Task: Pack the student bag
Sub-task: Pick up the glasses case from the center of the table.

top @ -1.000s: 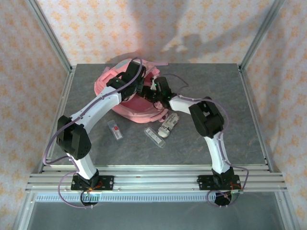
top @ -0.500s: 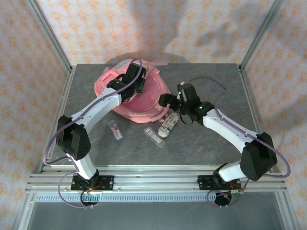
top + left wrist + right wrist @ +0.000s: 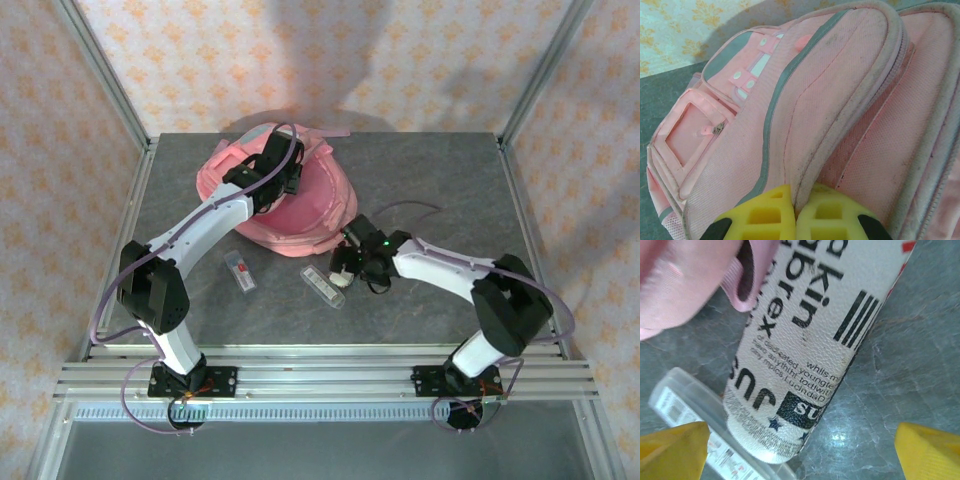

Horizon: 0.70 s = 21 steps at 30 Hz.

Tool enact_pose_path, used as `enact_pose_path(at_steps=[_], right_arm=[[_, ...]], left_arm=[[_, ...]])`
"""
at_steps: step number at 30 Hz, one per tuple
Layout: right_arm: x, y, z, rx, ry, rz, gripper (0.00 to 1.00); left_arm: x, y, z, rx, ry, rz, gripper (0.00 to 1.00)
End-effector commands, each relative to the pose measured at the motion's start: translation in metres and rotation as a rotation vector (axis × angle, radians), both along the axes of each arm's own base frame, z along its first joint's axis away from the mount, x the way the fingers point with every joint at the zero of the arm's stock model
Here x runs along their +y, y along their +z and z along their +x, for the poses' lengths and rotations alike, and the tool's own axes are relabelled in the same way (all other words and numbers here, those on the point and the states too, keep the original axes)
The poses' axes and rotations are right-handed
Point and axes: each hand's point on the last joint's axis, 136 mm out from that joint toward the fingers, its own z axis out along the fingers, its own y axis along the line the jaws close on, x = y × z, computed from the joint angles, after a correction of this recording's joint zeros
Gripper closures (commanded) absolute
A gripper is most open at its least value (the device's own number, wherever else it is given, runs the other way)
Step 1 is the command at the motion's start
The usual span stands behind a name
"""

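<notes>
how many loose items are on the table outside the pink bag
3: a small packet leftmost, a clear case in the middle, a white printed pouch rightmost beside the bag. Others may hide under it.

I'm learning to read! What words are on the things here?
"kin": big black letters on the white pouch, cut off at the picture's top.
"brex": big black letters, same pouch.
"Jus": big letters near the pouch's end.
"su": white on a black box, cut off.
"LucindaD": within the pouch's small print; the rest is unclear.
Clear case label: too blurred.
Student bag: no words seen.
</notes>
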Motion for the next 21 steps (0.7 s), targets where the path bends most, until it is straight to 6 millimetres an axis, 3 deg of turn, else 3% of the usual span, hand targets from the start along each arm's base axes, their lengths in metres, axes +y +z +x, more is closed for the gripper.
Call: enact_pose_path(at_steps=[1,10,15,21], right_arm=[[0.003,-0.001,0.013,-0.030,-0.059,-0.029,0.06],[0.009,-0.020,0.026,-0.037,-0.093,-0.091,0.08],[-0.010,-0.032,0.019,-0.025,-0.110,-0.167,0.11],[-0.052,-0.031,0.008,-0.033,-0.177,-0.222,0.13]], left_arm=[[0.001,0.034,0.000,-0.089,0.030,-0.051,1.00],[0.001,0.031,0.001,-0.085,0.032,-0.051,1.00],[0.001,0.030,0.002,-0.084,0.032,-0.045,1.00],[0.001,0.028,0.002,-0.080,0.031,-0.044,1.00]])
